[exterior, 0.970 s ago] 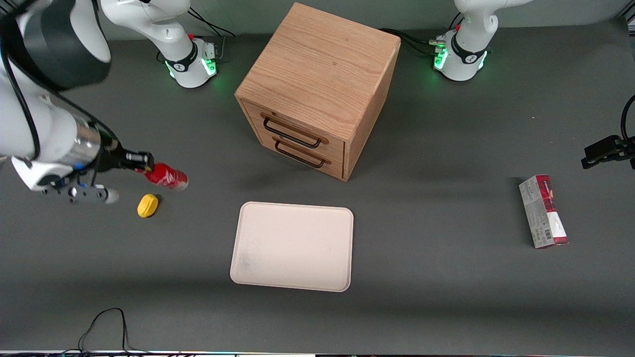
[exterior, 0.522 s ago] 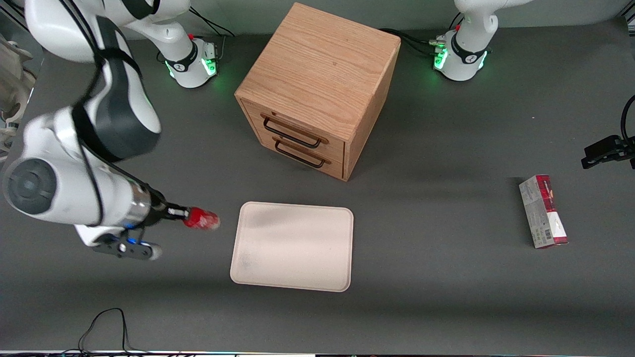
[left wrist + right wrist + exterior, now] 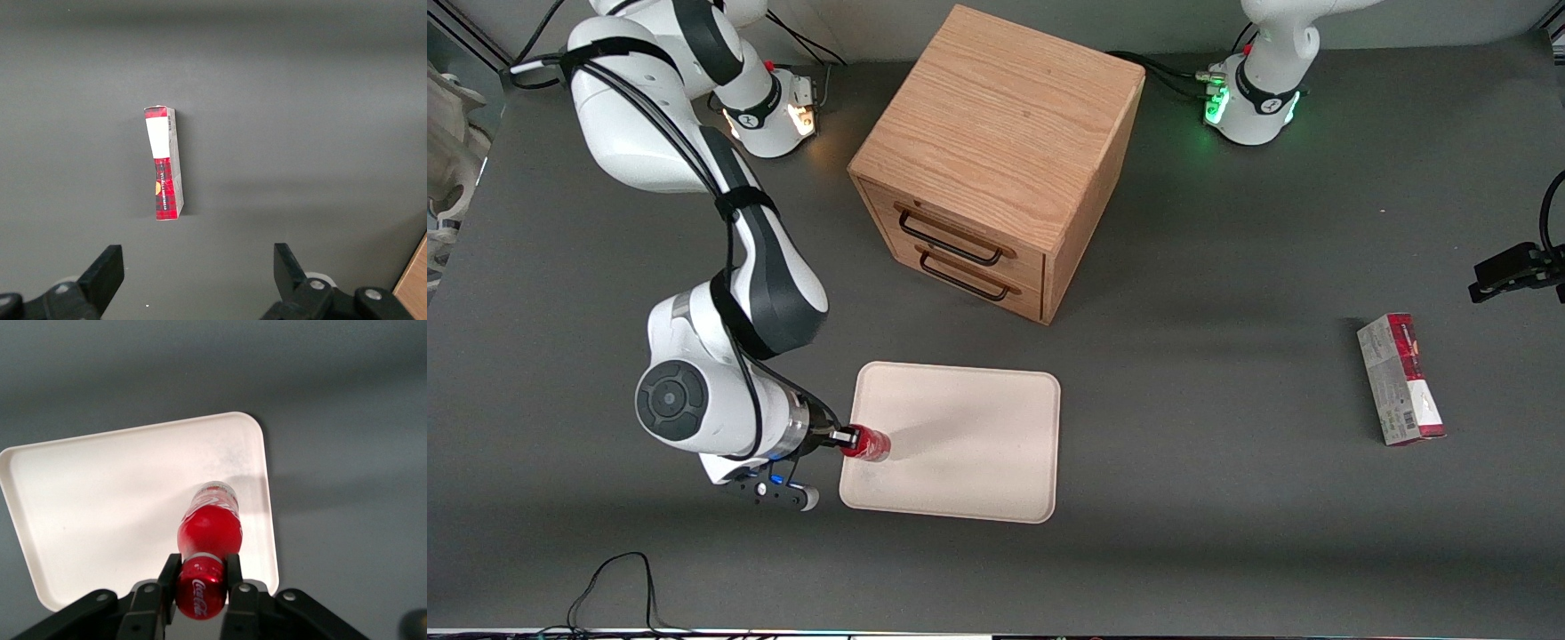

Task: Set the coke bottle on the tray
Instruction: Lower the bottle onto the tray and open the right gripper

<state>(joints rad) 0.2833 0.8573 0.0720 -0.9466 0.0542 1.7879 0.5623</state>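
- You are seeing the right arm (image 3: 729,356) swinging in from the working arm's end of the bench (image 3: 1227,533); a second ago it was near the yellow lump, which is no longer showing in the front view.
- Its gripper (image 3: 847,437) is now sitting at the tray's edge, jaws clenched on the cap end of the coke bottle (image 3: 868,443).
- The bottle is hanging over the tray (image 3: 969,444) just inside the rim nearest the working arm; half a second ago it was short of that rim. In the wrist view the coke bottle (image 3: 208,527) is pointing base-down at the tray (image 3: 100,500).
- You are probably close to the release; whether the base is touching yet, you cannot tell.
- The cabinet (image 3: 996,151) and carton (image 3: 1400,378) are staying put.
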